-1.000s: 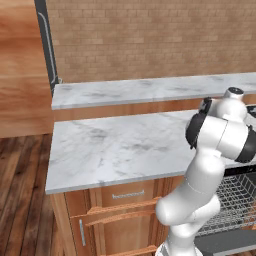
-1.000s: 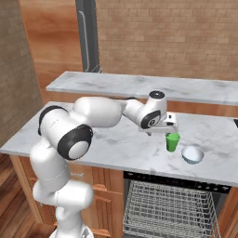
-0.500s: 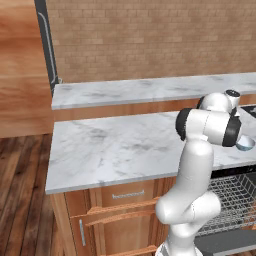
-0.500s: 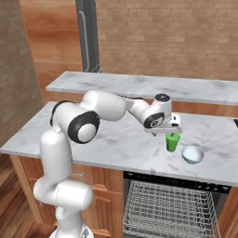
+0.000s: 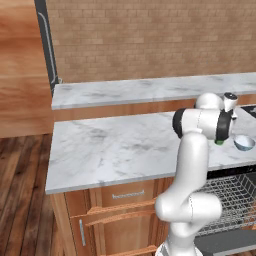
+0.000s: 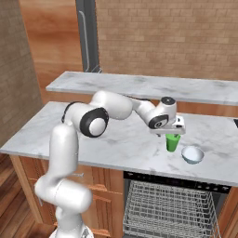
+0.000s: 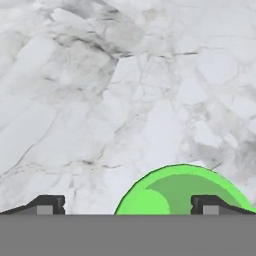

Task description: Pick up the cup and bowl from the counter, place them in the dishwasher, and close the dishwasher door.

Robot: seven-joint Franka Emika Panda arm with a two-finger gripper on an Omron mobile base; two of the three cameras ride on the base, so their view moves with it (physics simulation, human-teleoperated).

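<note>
The gripper (image 6: 173, 135) is hovering over the green cup (image 6: 173, 142) on the marble surface (image 6: 130, 148) — fingers (image 7: 46, 205) spread wide but off to one side — the bowl (image 6: 192, 155) waiting just beside.

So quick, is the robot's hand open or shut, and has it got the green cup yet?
Gripper: open, jaws wide, holding nothing; it hovers just above the small bright green cup.
</note>
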